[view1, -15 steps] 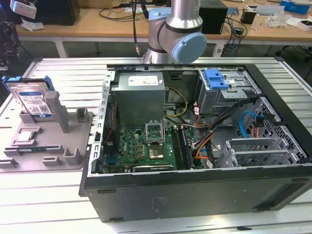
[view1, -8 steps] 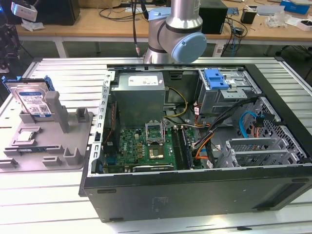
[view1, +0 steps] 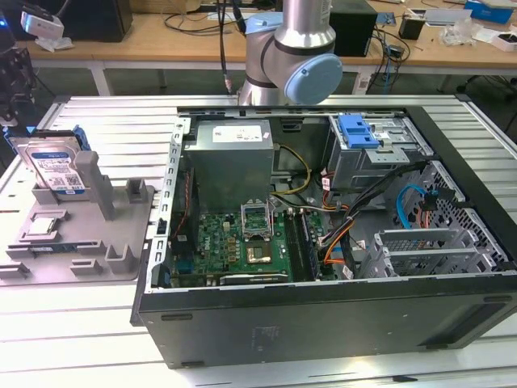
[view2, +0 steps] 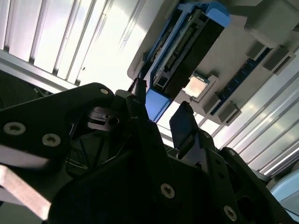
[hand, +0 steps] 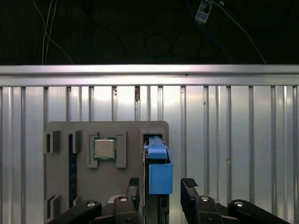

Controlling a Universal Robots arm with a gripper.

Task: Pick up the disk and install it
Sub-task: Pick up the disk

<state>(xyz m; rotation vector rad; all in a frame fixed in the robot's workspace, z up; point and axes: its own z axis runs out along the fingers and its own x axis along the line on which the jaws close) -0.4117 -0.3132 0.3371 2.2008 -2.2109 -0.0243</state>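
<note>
The disk [view1: 55, 166] stands on edge in a slot of the grey holder [view1: 137, 242]. The gripper [hand: 161, 185] hangs above that holder, partly open and empty, its jaws flanking the disk's blue rail. The disk is likely stiff, fairly heavy and sensitive to knocks, so the side rails look the best place to grip.

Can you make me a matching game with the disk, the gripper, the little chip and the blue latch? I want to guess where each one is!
Things:
1 disk
2 gripper
3 chip
4 latch

Places or states:
A open
B lying flat in the holder
C standing upright in the holder
D inside the case

Pairs: 1-C, 2-A, 3-B, 4-D
</note>
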